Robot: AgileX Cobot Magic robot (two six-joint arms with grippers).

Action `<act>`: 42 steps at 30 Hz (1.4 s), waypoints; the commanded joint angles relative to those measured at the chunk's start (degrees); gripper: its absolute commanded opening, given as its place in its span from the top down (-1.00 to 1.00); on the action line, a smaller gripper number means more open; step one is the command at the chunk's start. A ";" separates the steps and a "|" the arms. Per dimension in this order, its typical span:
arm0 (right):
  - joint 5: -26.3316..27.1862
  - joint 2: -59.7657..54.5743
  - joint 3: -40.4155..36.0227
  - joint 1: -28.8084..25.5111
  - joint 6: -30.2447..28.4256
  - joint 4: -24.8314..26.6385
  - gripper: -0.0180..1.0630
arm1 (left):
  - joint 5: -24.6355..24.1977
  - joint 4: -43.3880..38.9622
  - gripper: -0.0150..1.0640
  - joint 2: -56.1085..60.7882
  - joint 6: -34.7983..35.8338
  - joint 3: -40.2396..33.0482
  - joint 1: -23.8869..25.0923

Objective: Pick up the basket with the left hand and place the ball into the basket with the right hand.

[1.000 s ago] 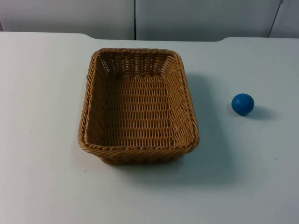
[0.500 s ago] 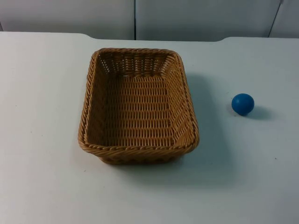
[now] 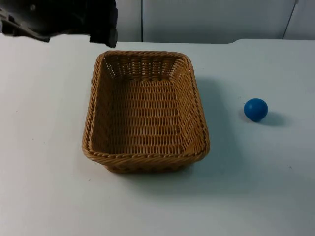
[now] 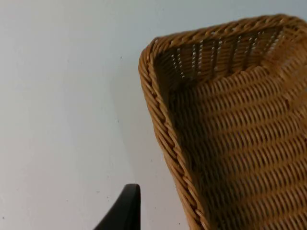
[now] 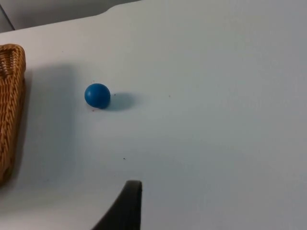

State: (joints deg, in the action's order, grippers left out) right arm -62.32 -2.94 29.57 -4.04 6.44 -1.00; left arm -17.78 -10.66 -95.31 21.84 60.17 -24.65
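A rectangular woven wicker basket (image 3: 145, 158) stands empty on the white table, a little left of the middle. A small blue ball (image 3: 256, 109) rests on the table to its right, well apart from it. My left gripper (image 3: 102, 35) hangs above the table just beyond the basket's far left corner, holding nothing; its wrist view takes in that corner of the basket's rim (image 4: 158, 103). My right gripper (image 5: 127, 207) stays back over bare table, some way from the ball (image 5: 97, 95), with the basket's edge (image 5: 10, 91) beyond it.
The table (image 3: 44, 187) is bare white on all sides of the basket and ball. A grey partition wall (image 3: 206, 19) closes off the far edge.
The left arm has come into the top view at the upper left, reaching toward the basket's far left corner. Basket and ball have not moved.
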 commanded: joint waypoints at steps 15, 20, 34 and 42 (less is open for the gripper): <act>0.50 -0.41 -0.39 0.09 0.00 -0.42 -0.94 | -6.08 3.02 -0.97 -20.21 4.27 14.99 -0.67; 0.50 -0.41 -0.39 0.09 0.00 -0.42 -0.94 | -6.87 2.90 -0.97 -23.45 4.27 15.09 -0.67; 0.50 -0.40 -0.39 0.09 -0.24 -0.42 -0.94 | -8.29 4.19 -0.97 -26.43 3.85 15.09 -0.67; 0.50 -0.40 -0.39 0.09 -0.24 -0.42 -0.94 | -8.41 5.94 -0.90 -27.91 3.85 15.09 -0.67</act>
State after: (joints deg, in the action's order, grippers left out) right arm -62.32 -2.94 29.57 -4.04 6.44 -1.00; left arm -26.13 -5.51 -123.05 25.50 74.86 -24.80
